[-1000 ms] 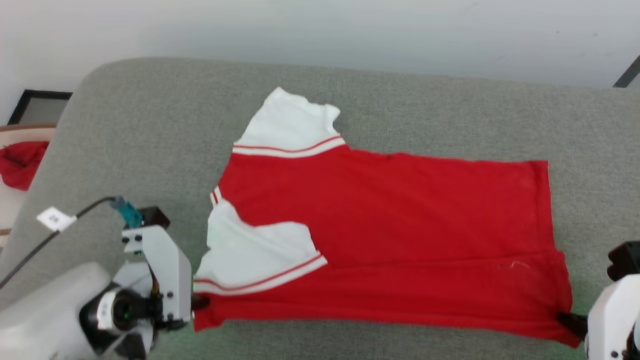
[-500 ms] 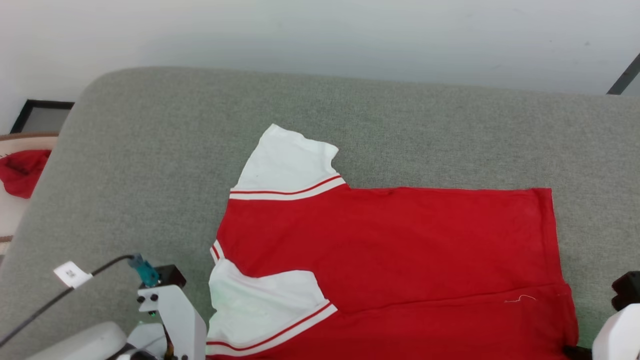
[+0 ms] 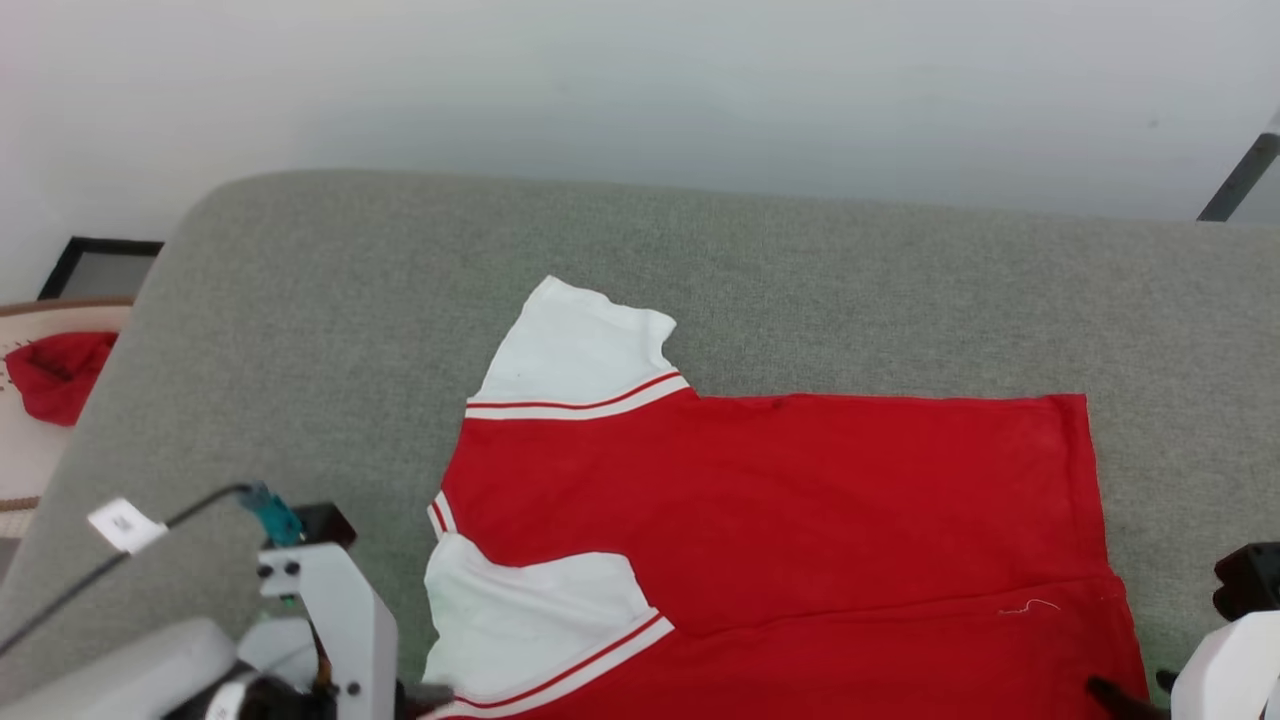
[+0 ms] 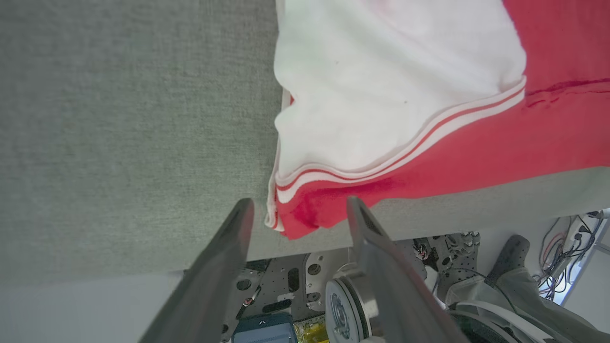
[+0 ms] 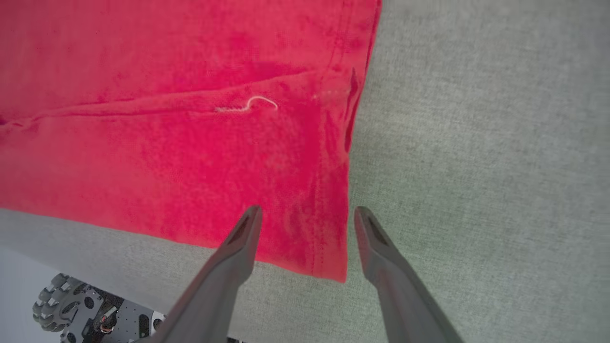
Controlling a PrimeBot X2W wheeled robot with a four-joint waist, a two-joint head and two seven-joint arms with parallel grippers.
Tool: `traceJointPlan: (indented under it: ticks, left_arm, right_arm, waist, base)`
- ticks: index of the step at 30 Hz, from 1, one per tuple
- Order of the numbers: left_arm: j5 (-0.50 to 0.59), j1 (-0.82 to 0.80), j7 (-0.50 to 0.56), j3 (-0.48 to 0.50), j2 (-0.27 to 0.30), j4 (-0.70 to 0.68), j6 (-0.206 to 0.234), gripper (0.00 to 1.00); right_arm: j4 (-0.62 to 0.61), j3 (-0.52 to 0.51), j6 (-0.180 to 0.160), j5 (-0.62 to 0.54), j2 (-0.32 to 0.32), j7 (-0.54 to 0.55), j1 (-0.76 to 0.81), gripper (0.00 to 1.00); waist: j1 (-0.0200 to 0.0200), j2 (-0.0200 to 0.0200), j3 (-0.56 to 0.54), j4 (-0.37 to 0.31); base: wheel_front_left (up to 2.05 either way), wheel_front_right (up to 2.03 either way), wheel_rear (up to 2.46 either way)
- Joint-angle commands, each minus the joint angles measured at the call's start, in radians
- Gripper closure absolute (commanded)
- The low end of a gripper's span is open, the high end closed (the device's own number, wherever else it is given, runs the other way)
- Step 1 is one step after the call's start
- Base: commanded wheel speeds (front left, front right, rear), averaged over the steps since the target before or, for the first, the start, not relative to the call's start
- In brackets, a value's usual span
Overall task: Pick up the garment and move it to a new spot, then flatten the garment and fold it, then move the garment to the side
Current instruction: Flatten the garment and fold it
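The garment, a red jersey with two white sleeves and white-and-red striped trim, lies spread on the grey cushion; its lettering is hidden. In the left wrist view my left gripper is open, its fingers either side of the garment's near trimmed corner at the cushion's front edge. In the right wrist view my right gripper is open too, straddling the near hem corner of the garment. The cloth rests flat and free between both pairs of fingers.
A small plain red cloth lies on a pale round surface off the cushion's left end. A black frame leans by the white wall behind. Below the cushion's front edge the robot's base and a wheel show.
Both grippers were shut on the garment's near corners and have opened, letting the cloth go. The head camera has tilted, so the whole picture sits lower than before.
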Motion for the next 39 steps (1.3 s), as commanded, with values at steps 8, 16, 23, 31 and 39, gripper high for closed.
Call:
traceJointPlan:
  ticks: [8, 16, 23, 31, 39]
  left_arm:
    - [0.065, -0.121, -0.024, 0.062, 0.021, -0.013, -0.023, 0.00]
    - [0.193, -0.263, -0.144, 0.114, -0.059, 0.139, -0.160, 0.00]
    - [0.258, -0.353, -0.224, 0.131, -0.152, 0.340, -0.274, 0.00]
    - [0.291, -0.455, -0.239, 0.135, -0.238, 0.583, -0.387, 0.00]
    - [0.284, -0.534, -0.151, 0.118, -0.291, 0.830, -0.472, 0.00]
  right_arm:
    - [-0.081, 0.017, -0.001, -0.051, -0.007, -0.196, -0.031, 0.00]
    - [-0.100, 0.118, -0.001, -0.125, -0.068, -0.546, -0.085, 0.00]
    - [-0.088, 0.177, -0.001, -0.219, -0.080, -0.804, -0.128, 0.00]
    - [-0.101, 0.204, -0.001, -0.276, -0.049, -0.945, -0.178, 0.00]
    - [-0.113, 0.201, -0.001, -0.267, -0.015, -0.973, -0.205, 0.00]
  waist:
    - [0.0000, 0.0000, -0.040, -0.011]
    - [0.0000, 0.0000, -0.068, -0.041]
    - [0.0000, 0.0000, -0.067, -0.082]
    - [0.0000, 0.0000, -0.003, -0.147]
    - [0.0000, 0.0000, 0.086, -0.213]
  base:
    - [0.00, 0.00, 0.00]
    - [0.00, 0.00, 0.00]
    - [0.00, 0.00, 0.00]
    - [0.00, 0.00, 0.00]
    - [0.00, 0.00, 0.00]
